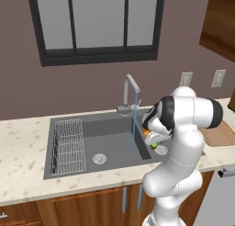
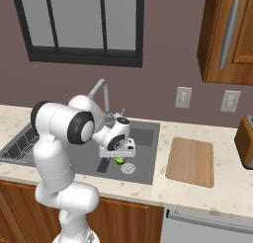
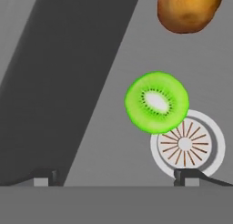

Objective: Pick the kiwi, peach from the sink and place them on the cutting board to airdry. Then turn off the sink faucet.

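Gripper (image 3: 116, 176) open above sink (image 1: 114, 144) floor.
One flat round lime-green kiwi (image 3: 157, 102) overlaps one spoked silver drain (image 3: 187, 144); one rounded orange-brown peach (image 3: 189, 9) lies near it, apart.

Bare sink (image 3: 91, 141) floor around the kiwi (image 3: 157, 102) at 9 o'clock; peach (image 3: 189, 9) crowds 1 o'clock, drain (image 3: 187, 143) touches at 5.
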Controlling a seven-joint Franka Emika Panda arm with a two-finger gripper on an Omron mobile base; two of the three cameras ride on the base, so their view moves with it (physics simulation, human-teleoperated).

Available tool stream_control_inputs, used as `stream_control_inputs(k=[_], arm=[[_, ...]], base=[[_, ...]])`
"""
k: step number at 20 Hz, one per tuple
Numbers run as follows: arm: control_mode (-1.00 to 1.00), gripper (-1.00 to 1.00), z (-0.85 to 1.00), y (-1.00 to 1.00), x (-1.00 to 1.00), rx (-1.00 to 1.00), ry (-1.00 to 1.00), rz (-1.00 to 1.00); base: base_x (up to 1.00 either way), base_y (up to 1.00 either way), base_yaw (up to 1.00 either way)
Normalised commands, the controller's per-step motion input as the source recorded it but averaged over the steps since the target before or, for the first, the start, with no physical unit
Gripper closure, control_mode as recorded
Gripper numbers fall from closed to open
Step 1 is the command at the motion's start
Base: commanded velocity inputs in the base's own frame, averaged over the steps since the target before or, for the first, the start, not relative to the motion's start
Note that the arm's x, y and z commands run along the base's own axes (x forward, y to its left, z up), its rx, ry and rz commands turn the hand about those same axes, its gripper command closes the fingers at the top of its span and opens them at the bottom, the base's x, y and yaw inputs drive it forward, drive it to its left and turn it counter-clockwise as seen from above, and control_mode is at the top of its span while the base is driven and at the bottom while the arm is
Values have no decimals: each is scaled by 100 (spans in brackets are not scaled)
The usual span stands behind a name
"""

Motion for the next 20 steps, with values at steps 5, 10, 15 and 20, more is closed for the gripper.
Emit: stream_control_inputs(k=[5,10,15,20], arm=[[-100,-100,-6,-8,12,1,0,2],[-100,-100,-5,-8,11,0,0,2],[-100,-100,-8,-9,13,0,0,1],[-100,-100,-7,-22,11,1,0,2]], base=[[0,0,0],[0,0,0],[0,0,0],[0,0,0]])
